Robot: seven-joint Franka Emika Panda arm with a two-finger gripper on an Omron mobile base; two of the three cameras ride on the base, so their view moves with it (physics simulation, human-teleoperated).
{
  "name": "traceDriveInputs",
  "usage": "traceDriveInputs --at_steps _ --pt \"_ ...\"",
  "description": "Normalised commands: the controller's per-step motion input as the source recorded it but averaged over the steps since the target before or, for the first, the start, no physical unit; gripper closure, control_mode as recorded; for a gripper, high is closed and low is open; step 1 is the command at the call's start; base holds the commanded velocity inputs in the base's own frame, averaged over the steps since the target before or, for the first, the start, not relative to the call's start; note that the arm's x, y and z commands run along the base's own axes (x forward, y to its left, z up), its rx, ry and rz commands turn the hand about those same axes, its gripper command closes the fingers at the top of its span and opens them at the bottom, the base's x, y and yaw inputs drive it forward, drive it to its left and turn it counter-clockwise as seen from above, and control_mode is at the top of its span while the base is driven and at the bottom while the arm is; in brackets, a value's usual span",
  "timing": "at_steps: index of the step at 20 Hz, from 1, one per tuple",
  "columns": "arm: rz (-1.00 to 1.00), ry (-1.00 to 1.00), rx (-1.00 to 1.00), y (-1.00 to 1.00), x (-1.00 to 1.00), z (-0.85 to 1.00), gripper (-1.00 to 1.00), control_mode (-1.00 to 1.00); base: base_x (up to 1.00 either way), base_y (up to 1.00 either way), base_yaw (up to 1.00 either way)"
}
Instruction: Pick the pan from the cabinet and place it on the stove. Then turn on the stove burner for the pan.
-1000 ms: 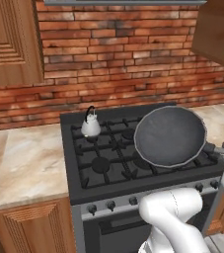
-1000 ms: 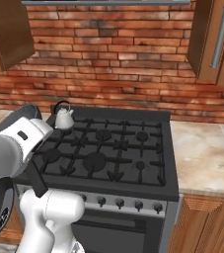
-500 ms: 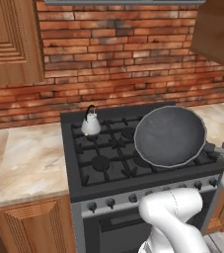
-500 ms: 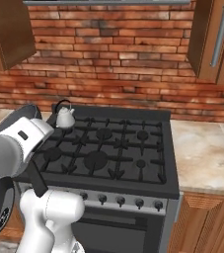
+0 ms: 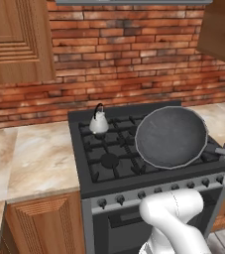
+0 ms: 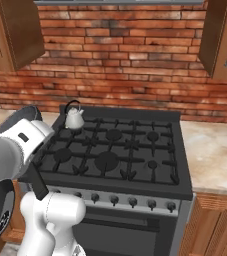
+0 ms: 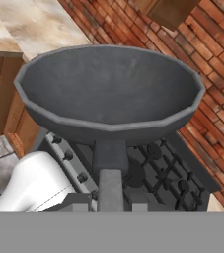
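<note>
The pan (image 5: 171, 137) hangs in the air above the right half of the stove (image 5: 134, 158), its bowl tilted toward the left base camera; in the hand view the pan (image 7: 108, 89) shows from the handle side, the handle running down to the gripper (image 7: 111, 200), which is nearly closed around it. Beneath and beyond the pan lie the black grates and round burners; a small silver kettle (image 5: 98, 123) stands on the rear left burner, well apart from the pan; in the right base view the kettle (image 6: 74, 118) sits at the back left corner of the stove (image 6: 116, 152), with the other grates bare; a row of dark knobs (image 6: 122, 200) lines the front panel. Marble counter (image 5: 25, 154) flanks the stove on both sides; a brick wall (image 5: 129, 54) rises behind; the cabinet (image 6: 225, 40) hangs at the upper right of the right base view.
</note>
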Motion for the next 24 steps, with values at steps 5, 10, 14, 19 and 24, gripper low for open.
traceDriveInputs --at_steps 5,10,14,19,24 --pt "0.00 0.00 0.00 0.00 0.00 0.00 1.00 1.00 0.19 0.25 0.00" --pt "0.00 0.00 0.00 0.00 0.00 0.00 1.00 1.00 0.21 0.00 0.02" --pt "0.00 0.00 0.00 0.00 0.00 0.00 1.00 1.00 0.13 0.00 0.00" --pt "0.00 0.00 0.00 0.00 0.00 0.00 1.00 1.00 0.19 0.00 0.00" --pt "0.02 0.00 0.04 -0.15 0.03 0.00 1.00 -1.00 0.09 -0.08 0.01"
